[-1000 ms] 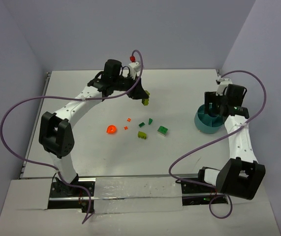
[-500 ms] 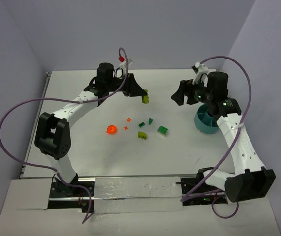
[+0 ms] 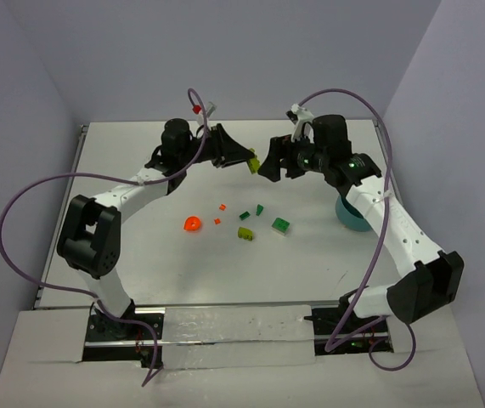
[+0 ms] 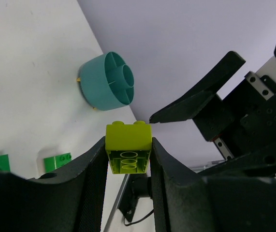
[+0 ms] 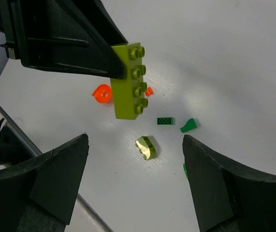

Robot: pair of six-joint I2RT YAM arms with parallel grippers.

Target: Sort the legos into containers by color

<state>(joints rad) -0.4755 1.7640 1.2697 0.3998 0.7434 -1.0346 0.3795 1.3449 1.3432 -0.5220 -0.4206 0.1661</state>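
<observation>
Top external view: white table (image 3: 140,255), two arms meeting over its far middle.

- Left gripper (image 3: 244,159): raised off the table and pointing right. Its fingers are closed part-way on a lime brick (image 3: 252,162). In the left wrist view the brick sits squarely between the two black fingers, its hollow underside towards the camera. In the right wrist view one end is clamped and the rest juts out free, studs showing along one face.
- Right gripper (image 3: 269,163): at the same height, facing the left gripper and just beside the brick. Its fingers are spread wide with nothing between them, and the brick lies ahead of them, not touching.
- Bowl (image 3: 346,218): teal, round, on the right side of the table and largely hidden behind the right arm. The left wrist view shows a centre ring and dividing walls inside.
- Loose legos, grouped mid-table below the grippers and well apart from the bowl:
  - orange round piece (image 3: 191,224)
  - two orange bits (image 3: 222,206)
  - two dark green bits (image 3: 245,215)
  - green brick (image 3: 281,225)
  - lime rounded piece (image 3: 245,232)
</observation>
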